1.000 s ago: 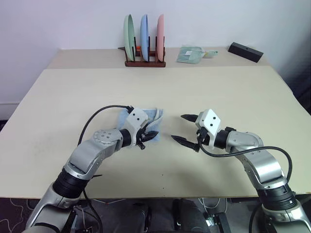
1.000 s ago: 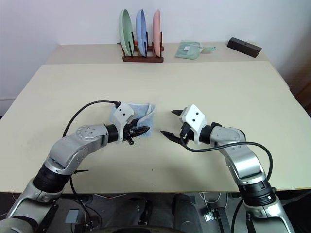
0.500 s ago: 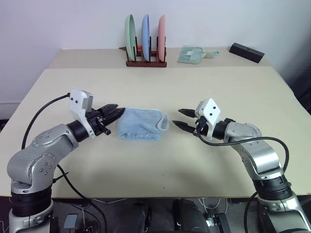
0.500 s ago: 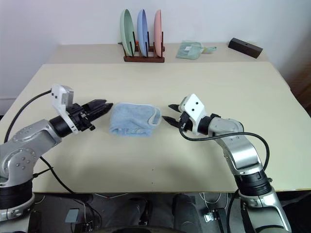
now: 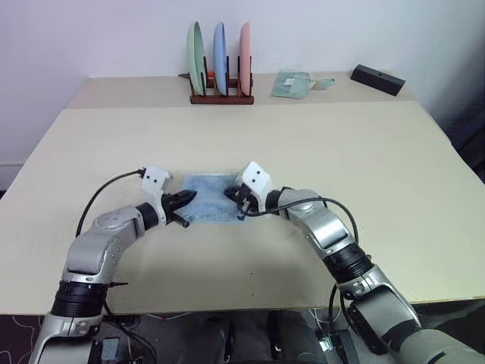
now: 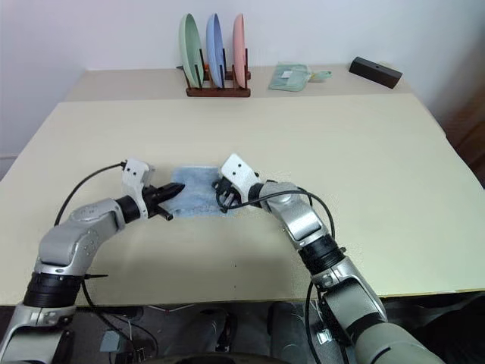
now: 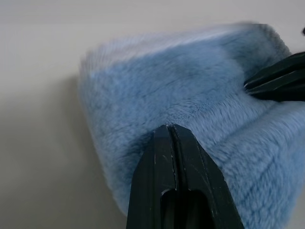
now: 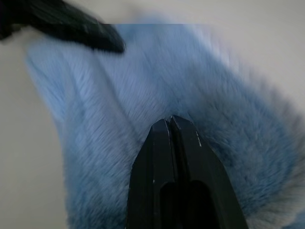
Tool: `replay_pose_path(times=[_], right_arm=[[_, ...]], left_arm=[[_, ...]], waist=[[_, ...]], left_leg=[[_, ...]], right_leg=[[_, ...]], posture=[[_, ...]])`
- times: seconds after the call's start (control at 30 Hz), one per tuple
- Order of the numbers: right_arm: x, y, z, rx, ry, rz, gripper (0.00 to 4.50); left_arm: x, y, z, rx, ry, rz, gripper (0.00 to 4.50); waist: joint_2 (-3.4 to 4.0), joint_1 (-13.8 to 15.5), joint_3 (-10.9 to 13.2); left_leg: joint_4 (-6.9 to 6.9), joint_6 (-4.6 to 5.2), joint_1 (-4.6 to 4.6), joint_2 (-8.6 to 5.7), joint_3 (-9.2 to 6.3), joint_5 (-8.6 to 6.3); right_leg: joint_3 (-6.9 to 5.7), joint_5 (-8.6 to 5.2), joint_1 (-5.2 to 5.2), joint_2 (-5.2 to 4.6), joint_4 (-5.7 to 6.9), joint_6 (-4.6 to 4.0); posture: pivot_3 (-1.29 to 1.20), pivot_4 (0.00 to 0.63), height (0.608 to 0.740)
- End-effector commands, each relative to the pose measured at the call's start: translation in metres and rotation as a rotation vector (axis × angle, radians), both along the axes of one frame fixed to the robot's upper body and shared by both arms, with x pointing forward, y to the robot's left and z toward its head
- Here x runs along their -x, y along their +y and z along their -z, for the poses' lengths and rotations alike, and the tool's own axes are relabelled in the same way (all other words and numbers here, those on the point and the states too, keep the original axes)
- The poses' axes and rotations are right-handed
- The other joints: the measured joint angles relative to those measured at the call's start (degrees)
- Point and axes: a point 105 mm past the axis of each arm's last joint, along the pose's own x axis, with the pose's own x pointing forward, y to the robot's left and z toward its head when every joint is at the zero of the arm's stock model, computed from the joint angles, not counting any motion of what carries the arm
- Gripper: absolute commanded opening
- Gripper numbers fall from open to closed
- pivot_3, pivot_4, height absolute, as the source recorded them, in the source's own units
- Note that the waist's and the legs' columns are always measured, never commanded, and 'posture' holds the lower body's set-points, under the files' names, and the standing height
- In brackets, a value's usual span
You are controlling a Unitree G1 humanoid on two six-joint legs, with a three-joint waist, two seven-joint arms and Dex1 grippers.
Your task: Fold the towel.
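flanking towel [image 5: 212,199] edges, both grippers closed

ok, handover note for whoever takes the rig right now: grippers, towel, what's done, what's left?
Left gripper: fingers shut, tips pressed against the left end of the towel.
Right gripper: fingers shut, tips on the towel's right part.
Whether either one pinches cloth is unclear.
Towel: already a small folded bundle, flat on the near-centre of the table, between the grippers.
Done: at least one fold.
Left: any last fold or squaring up, then back both arms away.
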Motion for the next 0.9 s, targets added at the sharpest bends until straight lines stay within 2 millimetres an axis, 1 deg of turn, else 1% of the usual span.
replay_pose_path(times=[0.03, 0.17, 0.27, 0.33, 0.37, 0.43, 0.47, 0.53, 0.6, 0.67, 0.7, 0.73, 0.8, 0.87, 0.9], right_arm=[[0.002, -0.001, 0.01, 0.017, -0.003, 0.008, 0.05], [0.001, -0.006, 0.016, 0.015, -0.016, 0.036, 0.05], [0.001, -0.005, 0.002, -0.044, -0.056, 0.033, 0.05], [0.003, -0.006, -0.012, -0.098, -0.066, 0.022, 0.05], [0.004, -0.008, -0.021, -0.121, -0.073, 0.011, 0.28], [0.007, -0.018, -0.045, -0.193, -0.069, 0.01, 0.86], [0.008, -0.022, -0.053, -0.218, -0.062, 0.015, 1.27], [0.012, -0.033, -0.067, -0.276, -0.013, 0.039, 2.3], [0.018, -0.039, -0.073, -0.3, 0.025, 0.041, 3.29], [0.02, -0.051, -0.07, -0.298, 0.1, 0.102, 4.26], [0.018, -0.057, -0.068, -0.295, 0.13, 0.14, 4.45], [0.018, -0.061, -0.066, -0.292, 0.149, 0.165, 4.45], [0.016, -0.069, -0.054, -0.333, 0.295, 0.244, 4.45], [0.015, -0.065, -0.039, -0.381, 0.432, 0.283, 4.45], [0.015, -0.062, -0.036, -0.396, 0.466, 0.285, 4.45]], left_arm=[[0.001, 0.004, 0.004, -0.004, -0.016, -0.02, 0.0], [-0.001, 0.006, 0.009, 0.025, -0.021, -0.051, 0.0], [-0.002, 0.007, 0.005, 0.036, -0.053, -0.064, 0.0], [-0.002, 0.007, -0.005, 0.041, -0.107, -0.064, 0.0], [-0.002, 0.008, -0.013, 0.05, -0.145, -0.069, 0.0], [0.003, 0.017, -0.034, 0.06, -0.224, -0.088, 0.0], [0.005, 0.02, -0.04, 0.056, -0.251, -0.093, 0.0], [0.014, 0.027, -0.046, -0.029, -0.301, -0.081, 0.0], [0.021, 0.03, -0.046, -0.087, -0.318, -0.062, 0.0], [0.033, 0.035, -0.047, -0.09, -0.316, -0.045, 0.0], [0.039, 0.037, -0.047, -0.081, -0.303, -0.032, 0.0], [0.043, 0.038, -0.047, -0.075, -0.294, -0.022, 0.0], [0.049, 0.046, -0.047, -0.107, -0.303, -0.027, 0.0], [0.053, 0.049, -0.046, -0.122, -0.303, -0.02, 0.0], [0.055, 0.048, -0.045, -0.12, -0.3, -0.009, 0.0]], waist=[[0.04, 0.0, 0.0], [0.03, 0.0, -0.1], [0.03, 0.1, -0.1], [0.03, 0.1, -0.1], [0.03, 0.1, -0.1], [0.04, 0.1, 0.0], [0.04, 0.1, 0.0], [0.04, 0.0, 0.0], [0.05, 0.0, 0.0], [0.05, 0.1, 0.0], [0.06, 0.2, 0.0], [0.05, 0.2, 0.0], [0.06, 0.2, 0.0], [0.07, 0.2, 0.0], [0.06, 0.2, 0.0]], left_leg=[[0.0, 0.0, 0.02, 0.0, 0.0, 0.0], [0.0, -0.01, 0.15, 0.0, 0.01, 0.0], [0.01, 0.0, 0.16, 0.0, 0.01, 0.0], [0.01, 0.0, 0.15, 0.0, 0.01, 0.0], [0.01, 0.0, 0.15, 0.0, 0.01, 0.0], [0.01, 0.0, 0.08, 0.0, 0.0, 0.0], [0.02, 0.0, 0.05, 0.0, 0.01, 0.0], [0.02, -0.01, -0.01, 0.01, -0.01, 0.0], [-0.01, -0.01, 0.0, 0.02, 0.0, 0.0], [-0.03, 0.0, 0.0, 0.02, 0.0, -0.01], [-0.04, 0.0, 0.01, 0.03, 0.0, -0.01], [-0.04, 0.0, 0.0, 0.03, 0.0, -0.01], [-0.03, 0.01, -0.01, 0.02, 0.01, -0.01], [-0.04, 0.01, -0.01, 0.03, 0.0, -0.01], [-0.04, 0.01, 0.0, 0.02, 0.01, -0.01]], right_leg=[[0.0, 0.0, 0.01, 0.0, 0.02, 0.0], [0.01, 0.0, 0.12, 0.0, 0.03, 0.0], [0.01, 0.0, 0.12, 0.0, 0.03, 0.0], [0.01, 0.0, 0.12, 0.0, 0.03, 0.0], [0.02, 0.0, 0.12, 0.0, 0.03, 0.0], [0.02, 0.0, 0.07, 0.0, 0.03, 0.0], [0.02, 0.0, 0.04, 0.0, 0.03, 0.0], [0.02, 0.0, -0.01, 0.0, 0.03, 0.0], [0.03, 0.0, -0.01, 0.01, 0.02, 0.0], [0.04, 0.0, 0.0, 0.01, 0.0, 0.0], [0.04, 0.0, 0.02, 0.0, -0.01, 0.0], [0.04, 0.0, 0.02, 0.0, -0.03, 0.0], [0.04, 0.0, 0.02, -0.01, -0.02, 0.0], [0.04, 0.0, 0.02, -0.01, -0.03, -0.01], [0.05, -0.01, 0.02, -0.01, -0.02, -0.01]], posture=[[0.0, 0.15, 0.74], [0.0, 0.15, 0.74], [0.0, 0.15, 0.74], [0.0, 0.15, 0.74], [0.0, 0.15, 0.74], [0.0, 0.15, 0.74], [0.0, 0.15, 0.74], [0.0, 0.15, 0.74], [0.0, 0.15, 0.74], [0.0, 0.15, 0.74], [0.0, 0.15, 0.74], [0.0, 0.15, 0.74], [0.0, 0.15, 0.74], [0.0, 0.15, 0.74], [0.0, 0.15, 0.74]])
